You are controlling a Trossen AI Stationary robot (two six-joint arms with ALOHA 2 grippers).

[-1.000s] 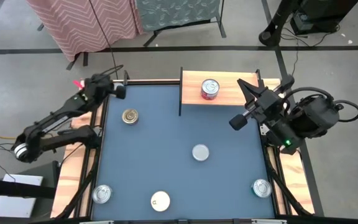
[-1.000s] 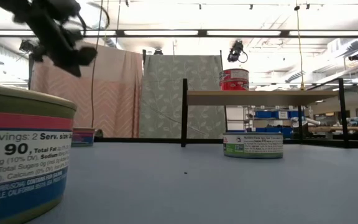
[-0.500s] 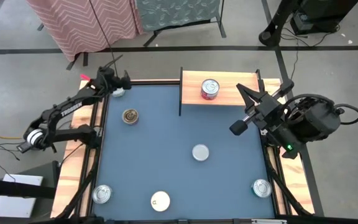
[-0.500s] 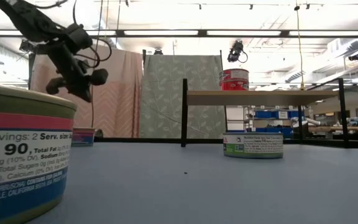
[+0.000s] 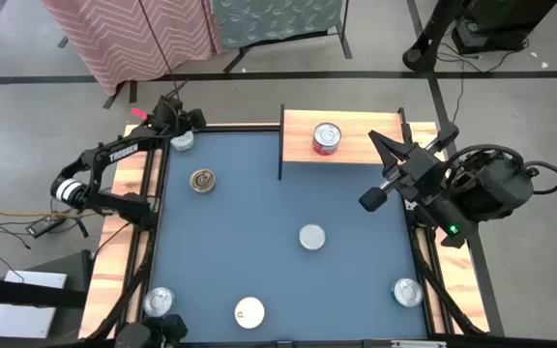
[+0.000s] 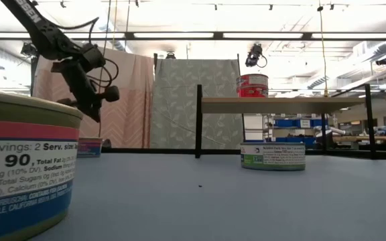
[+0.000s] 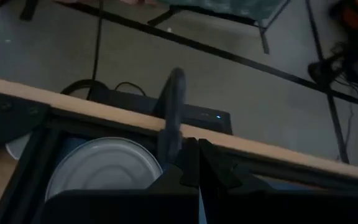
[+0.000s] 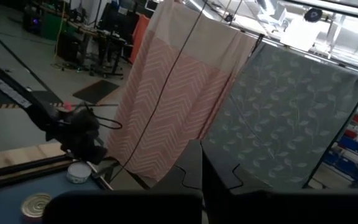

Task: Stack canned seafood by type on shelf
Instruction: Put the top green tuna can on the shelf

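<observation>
Since a second ago my left arm has swung out toward the tabletop's far left corner, and my left end effector (image 5: 174, 124) now hovers right over the silver-lidded tin (image 5: 182, 142) sitting there; my right arm has barely shifted. The left fingers are pressed together and hold nothing, so I judge this is the approach before a grasp: they must spread before I can come down around that tin. In the left wrist view the tin's lid (image 7: 101, 177) lies just left of my closed fingers, close against the wooden side rail (image 7: 86, 112).

My right end effector (image 5: 373, 196) waits above the tabletop's right side, just in front of the shelf (image 5: 356, 147), fingers also closed and empty.

On the shelf plank stand red-labelled tins (image 5: 327, 138), stacked as the low view shows (image 6: 252, 85). The other tins are on the blue tabletop (image 5: 259, 222): a gold-lidded one (image 5: 201, 180) near the corner tin, a silver one (image 5: 311, 236) in the middle, a white-lidded one (image 5: 249, 311) and a silver one (image 5: 159, 302) at the near edge, and another silver one (image 5: 407, 291) at the near right.

That corner is tight: rails on two sides leave my fingers little room beside the tin. The middle of the tabletop is open, giving a free path to the shelf, whose dark upright (image 5: 280, 143) I must clear.
</observation>
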